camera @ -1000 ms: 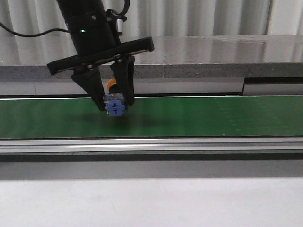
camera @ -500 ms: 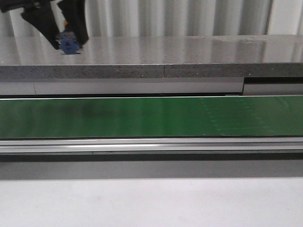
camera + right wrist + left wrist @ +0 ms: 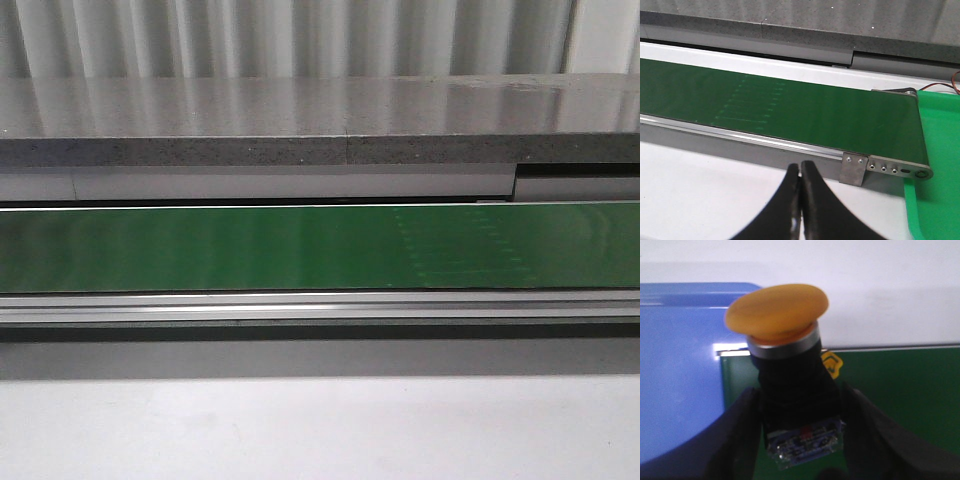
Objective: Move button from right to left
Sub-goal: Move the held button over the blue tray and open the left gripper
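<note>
Button [image 3: 785, 375], with its round yellow-orange mushroom cap, silver ring, black collar and blue-and-clear rear block, is pinched between the two dark fingers [image 3: 740, 440] of the left hand [image 3: 801, 440]; the cap points away from the wrist, tilted slightly; beneath it in the left wrist view lie the green conveyor belt [image 3: 900, 390] and, beside the belt's end, a blue bin [image 3: 680, 370]; a small yellow piece [image 3: 831, 364] shows just behind the collar. Right hand [image 3: 800, 210] has its black fingers pressed together, holding nothing, above the pale tabletop [image 3: 700, 190] next to the belt's metal end bracket [image 3: 854, 169]; a green tray [image 3: 940, 165] sits past that end. From the front, only the long green belt [image 3: 300, 248], its silver rail [image 3: 320, 306] and a grey ledge [image 3: 300, 130] are visible; neither arm appears there.
</note>
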Controlling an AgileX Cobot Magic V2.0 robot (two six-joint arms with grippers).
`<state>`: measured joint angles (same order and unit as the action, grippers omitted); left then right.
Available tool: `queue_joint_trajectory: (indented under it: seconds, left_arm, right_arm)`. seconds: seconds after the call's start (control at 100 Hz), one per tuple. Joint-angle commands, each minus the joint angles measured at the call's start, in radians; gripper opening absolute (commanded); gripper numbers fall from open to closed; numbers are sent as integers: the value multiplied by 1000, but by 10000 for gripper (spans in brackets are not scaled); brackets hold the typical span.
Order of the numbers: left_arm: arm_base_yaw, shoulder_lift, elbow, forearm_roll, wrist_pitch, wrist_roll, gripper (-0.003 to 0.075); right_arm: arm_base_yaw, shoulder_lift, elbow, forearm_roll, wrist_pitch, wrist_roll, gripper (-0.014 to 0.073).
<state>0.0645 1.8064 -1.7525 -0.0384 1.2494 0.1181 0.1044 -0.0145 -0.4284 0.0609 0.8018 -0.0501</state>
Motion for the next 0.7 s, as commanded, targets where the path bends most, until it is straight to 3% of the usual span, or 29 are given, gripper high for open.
queue_joint_trajectory:
  seconds: [0.0,0.36,0.69]
  left_arm:
    - [56,-53,-1,9,3,48,64]
    - [273,13,105,56,3,58,64]
    - [327,165,108,93,-14,69,65]
  right_arm:
    - [2,-8,-22,1,-78,-6,-66]
    - [2,-8,-22,1,-78,-6,-66]
    - [2,-8,-22,1,-78,-6,-66]
